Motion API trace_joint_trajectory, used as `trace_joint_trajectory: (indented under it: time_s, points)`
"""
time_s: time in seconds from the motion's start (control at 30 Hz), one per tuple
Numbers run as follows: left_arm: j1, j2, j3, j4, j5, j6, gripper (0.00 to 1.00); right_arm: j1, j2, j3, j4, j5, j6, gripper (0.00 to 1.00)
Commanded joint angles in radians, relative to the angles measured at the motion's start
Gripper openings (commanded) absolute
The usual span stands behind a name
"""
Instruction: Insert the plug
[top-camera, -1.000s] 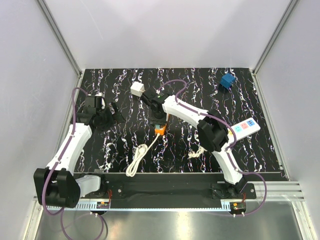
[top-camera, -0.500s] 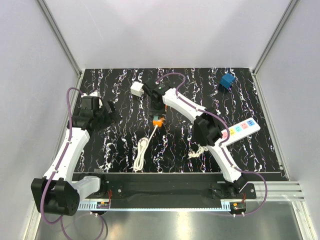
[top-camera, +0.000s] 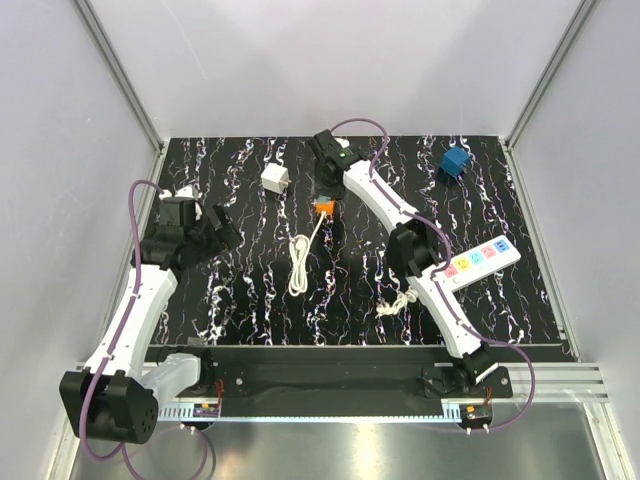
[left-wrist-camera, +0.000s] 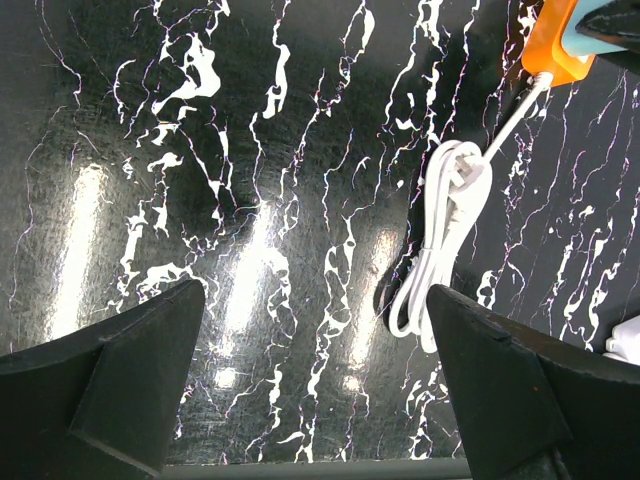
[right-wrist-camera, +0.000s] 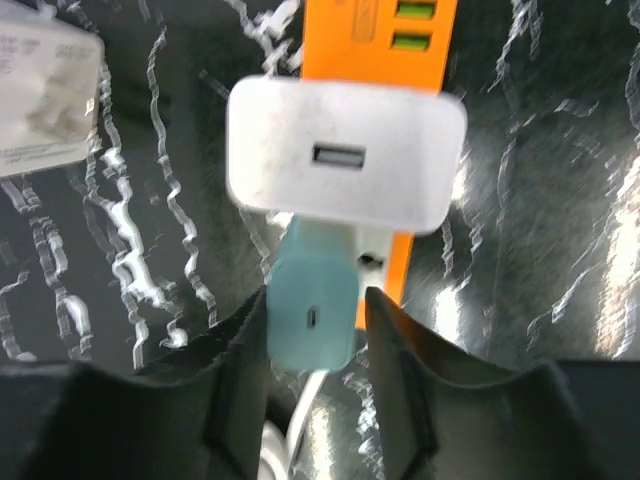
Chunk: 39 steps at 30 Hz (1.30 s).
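Noted left fingers (left-wrist-camera: 130, 380) splayed wide, empty, over black marbled desk (left-wrist-camera: 250, 150). Found right fingers (right-wrist-camera: 235, 380) flanking teal plug (right-wrist-camera: 312, 310) on orange power strip (right-wrist-camera: 345, 40); cannot tell whether gripped. Spotted small solid-blue cube plug (top-camera: 456, 161) only overhead, far right desk corner.

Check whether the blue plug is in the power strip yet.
Out. The blue plug lies by itself at far right, clearly apart from the white power strip.
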<state>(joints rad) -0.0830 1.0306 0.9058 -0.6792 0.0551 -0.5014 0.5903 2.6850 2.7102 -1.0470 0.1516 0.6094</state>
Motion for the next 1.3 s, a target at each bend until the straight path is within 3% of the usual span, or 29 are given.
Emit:
trace_joint_trajectory:
  time_s: [0.0, 0.17, 0.5, 0.6, 0.63, 0.73, 0.87, 1.27]
  points:
    - [0.006, -0.018, -0.002, 0.046, -0.023, 0.011, 0.99, -0.012, -0.031, -0.046, 0.062, 0.068, -0.112, 0.54]
    - [0.006, -0.012, -0.004, 0.047, -0.024, 0.004, 0.99, -0.012, -0.126, -0.069, 0.127, 0.025, -0.183, 0.75]
    - [0.006, -0.003, -0.004, 0.059, 0.005, 0.034, 0.99, -0.012, -0.333, -0.208, 0.140, -0.017, -0.252, 0.82]
    - [0.006, 0.005, -0.005, 0.066, 0.006, 0.035, 0.99, -0.012, -0.364, -0.260, 0.151, 0.009, -0.266, 0.64]
    - [0.006, 0.006, -0.007, 0.064, 0.006, 0.035, 0.99, -0.012, -0.361, -0.265, 0.156, 0.011, -0.269, 0.46]
    - [0.006, 0.006, -0.011, 0.064, 0.008, 0.037, 0.99, -0.012, -0.335, -0.256, 0.162, -0.023, -0.283, 0.26]
    - [0.006, 0.014, -0.010, 0.066, 0.006, 0.040, 0.99, -0.014, -0.271, -0.219, 0.166, -0.050, -0.298, 0.08]
    - [0.006, 0.028, -0.005, 0.066, 0.017, 0.044, 0.99, -0.014, -0.131, -0.217, 0.203, -0.109, -0.270, 0.00]
